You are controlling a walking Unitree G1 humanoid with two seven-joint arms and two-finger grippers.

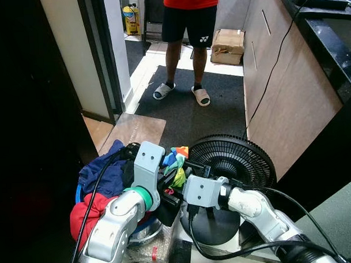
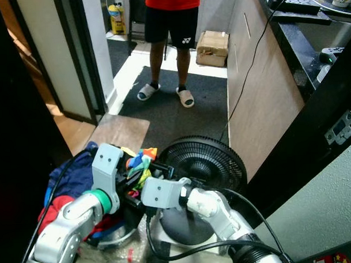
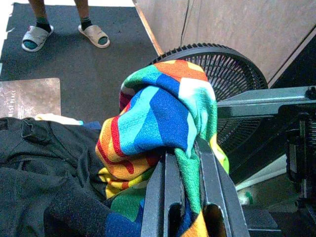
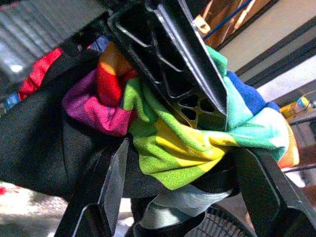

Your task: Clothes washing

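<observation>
Left gripper [image 3: 185, 163]: its 2 black fingers are clamped on a fold of the rainbow cloth [image 3: 158, 118], which bulges out above the fingertips.
Right gripper [image 4: 180, 158]: fingers spread wide, 1 on each side of the same cloth, not pressing it; the left gripper's dark finger crosses in front of this wrist camera.
Rainbow cloth: striped in red, orange, yellow, green, blue and purple; held up between the 2 grippers, just above the laundry pile [image 1: 102, 180] and beside the fan.
Laundry pile: dark blue, black and red garments heaped in a basket [image 1: 145, 232] at the robot's left, under the left arm [image 1: 118, 220].
Right arm [image 1: 256, 209]: reaches across from the right over the fan's round base.
Fan [image 1: 231, 158]: black floor fan, its round grille tilted upward, just to the right of the pile.
Person [image 1: 184, 39]: stands well beyond the fan on a dark mat [image 1: 186, 116], in a red top, black shorts and pale slippers.
Cardboard box [image 1: 227, 46]: on the floor near the person, against the wooden panel.
</observation>
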